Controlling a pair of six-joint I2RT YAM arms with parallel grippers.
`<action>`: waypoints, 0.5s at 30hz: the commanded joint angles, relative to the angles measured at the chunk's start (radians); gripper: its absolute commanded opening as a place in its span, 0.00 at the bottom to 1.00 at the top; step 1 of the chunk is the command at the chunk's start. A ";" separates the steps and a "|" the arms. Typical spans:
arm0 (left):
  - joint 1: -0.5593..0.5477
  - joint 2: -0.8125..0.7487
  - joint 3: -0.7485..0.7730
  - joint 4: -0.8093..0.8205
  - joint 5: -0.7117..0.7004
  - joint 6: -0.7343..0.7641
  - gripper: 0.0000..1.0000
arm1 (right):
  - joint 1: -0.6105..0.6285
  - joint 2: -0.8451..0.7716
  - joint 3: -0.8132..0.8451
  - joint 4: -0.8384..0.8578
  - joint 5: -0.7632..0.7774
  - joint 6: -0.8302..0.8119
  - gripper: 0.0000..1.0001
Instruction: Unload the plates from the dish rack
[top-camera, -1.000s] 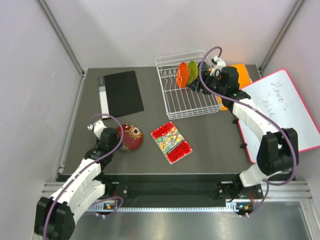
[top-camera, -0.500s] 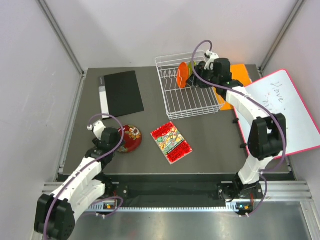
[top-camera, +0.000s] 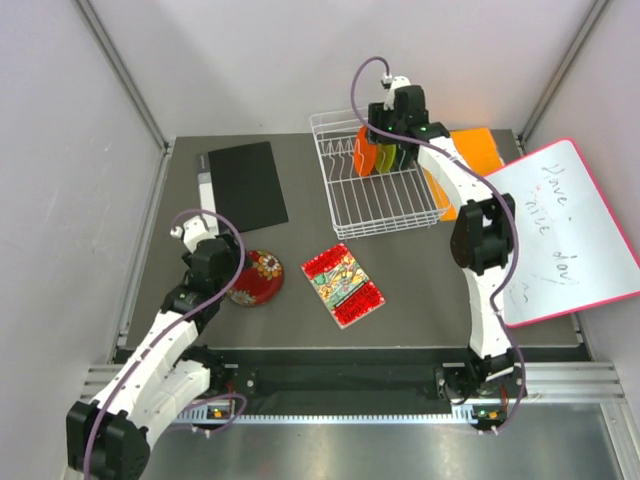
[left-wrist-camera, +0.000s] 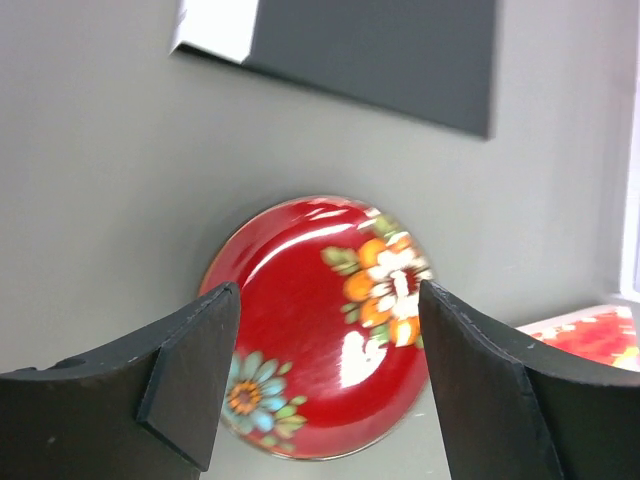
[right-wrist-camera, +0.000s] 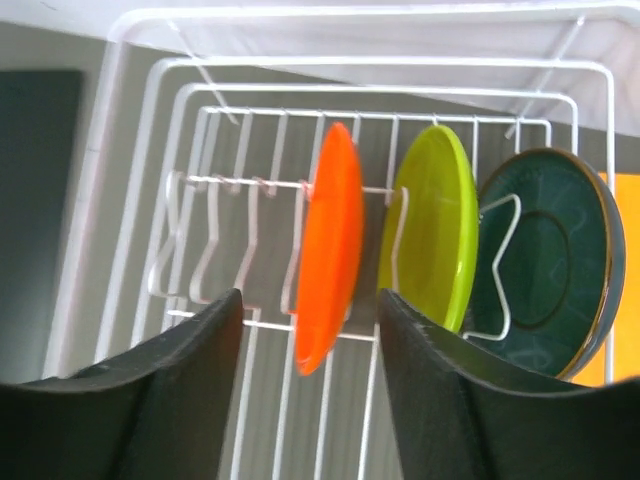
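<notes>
Grey bench (top-camera: 420, 290) has free room in its middle and near part, and the dish rack (top-camera: 385, 205) stands close to the far edge. The right gripper (right-wrist-camera: 310, 300) hangs over the rack with fingers spread apart, grasping nothing. The right wrist view shows the orange plate (right-wrist-camera: 328, 250), lime green plate (right-wrist-camera: 435, 225) and dark teal plate (right-wrist-camera: 545, 260) on edge between the tines; in the top view the arm mostly hides the teal one. The left gripper (left-wrist-camera: 327, 300), also spread and empty, is above the dark red plate (left-wrist-camera: 320, 320), which lies flat on the left half.
</notes>
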 joint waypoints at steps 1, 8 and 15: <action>0.001 -0.003 0.066 0.096 0.060 0.068 0.77 | 0.024 0.054 0.084 -0.041 0.127 -0.068 0.54; 0.001 0.041 0.069 0.130 0.082 0.082 0.77 | 0.056 0.117 0.102 0.007 0.226 -0.141 0.46; 0.001 0.051 0.049 0.139 0.073 0.079 0.77 | 0.092 0.160 0.114 0.033 0.318 -0.206 0.09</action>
